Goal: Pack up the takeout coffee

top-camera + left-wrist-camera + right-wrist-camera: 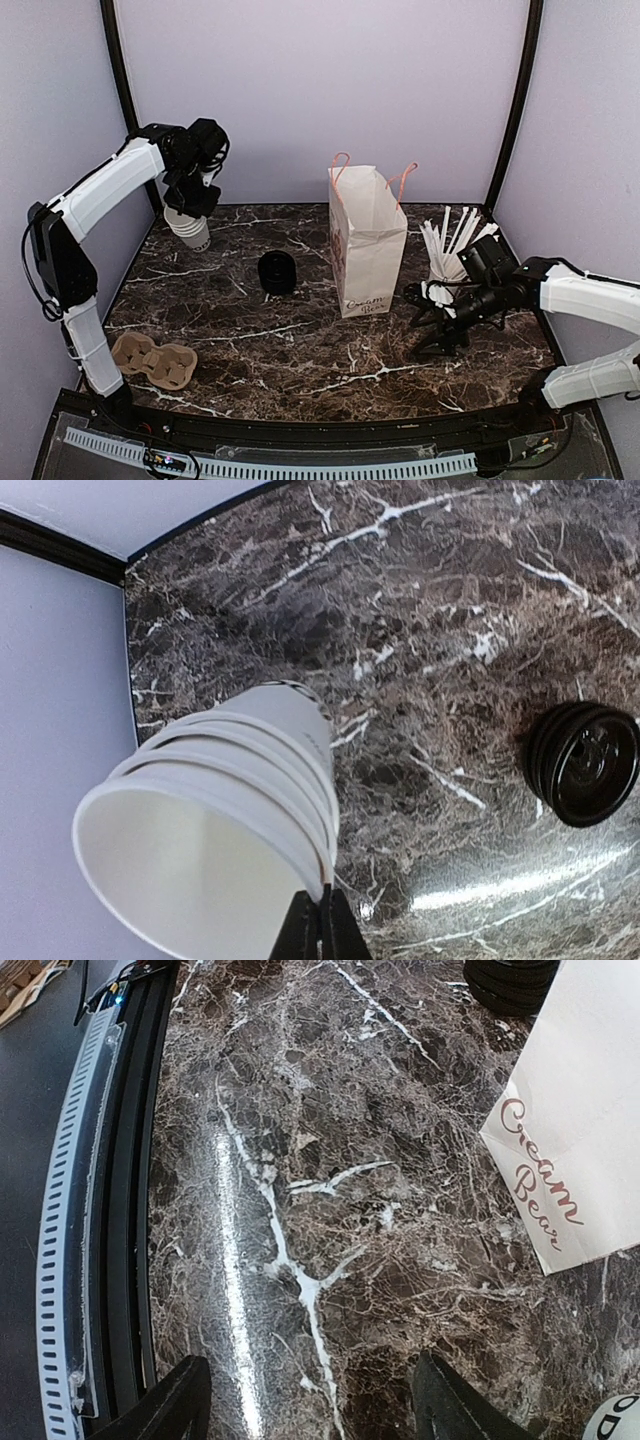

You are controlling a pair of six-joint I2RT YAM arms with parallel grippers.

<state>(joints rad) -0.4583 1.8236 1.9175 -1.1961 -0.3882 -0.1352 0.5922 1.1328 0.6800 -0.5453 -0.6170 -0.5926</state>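
Grabbing the takeout coffee (618, 1418) comes first. The right hand (310, 1360), fingers wide apart over the surface (300, 1210), has the straw holder just beside it. The left wrist view shows the left hand (320, 925) pinched on the rim of the nested cups (230, 790).
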